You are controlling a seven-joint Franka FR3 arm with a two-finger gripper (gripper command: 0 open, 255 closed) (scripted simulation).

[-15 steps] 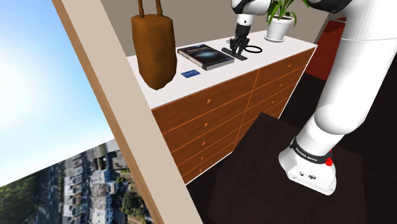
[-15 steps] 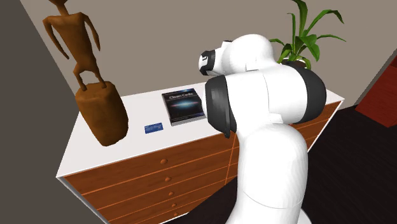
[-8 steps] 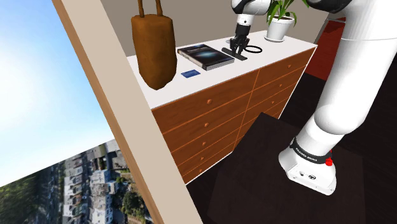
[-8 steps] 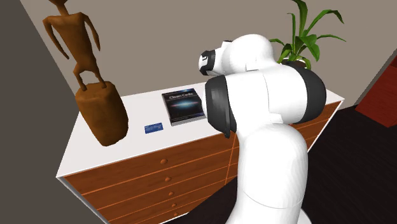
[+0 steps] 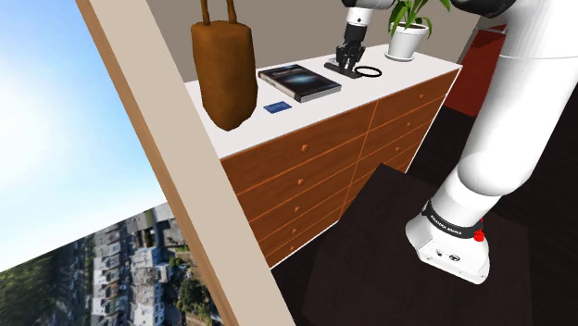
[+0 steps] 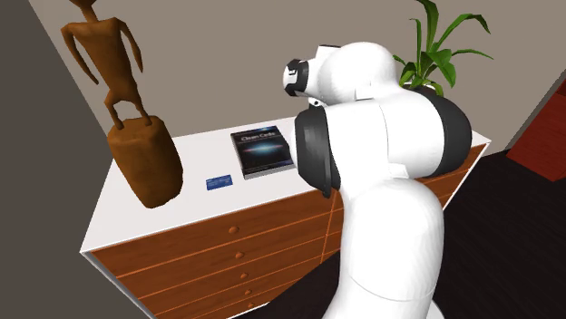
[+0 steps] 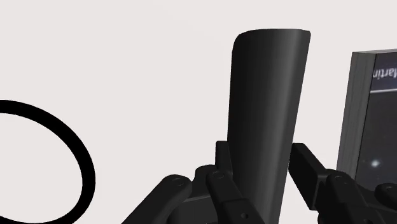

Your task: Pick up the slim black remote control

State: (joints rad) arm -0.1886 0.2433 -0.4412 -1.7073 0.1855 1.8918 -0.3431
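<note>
The slim black remote (image 7: pixel 264 108) stands clasped between my gripper's two fingers (image 7: pixel 219 168), its free end pointing away from the hand over the white dresser top (image 7: pixel 140 57). In the shoulder view my gripper (image 5: pixel 346 61) hangs just above the white top (image 5: pixel 278 125) with the remote (image 5: pixel 339 67) in it, between the dark book (image 5: pixel 298 81) and a black ring (image 5: pixel 370 71). In the second exterior view the arm's white body (image 6: pixel 381 154) hides the hand.
A dark book (image 7: pixel 372 127) lies close beside the remote, a black ring (image 7: pixel 83 172) on the other side. A blue card (image 5: pixel 274 107), a tall brown statue (image 5: pixel 224 69) and a potted plant (image 5: pixel 406 42) share the dresser top. Drawers (image 5: pixel 306 176) front it.
The hand has risen a little from the dresser top, and the remote has come up with it instead of lying flat beside the book.
</note>
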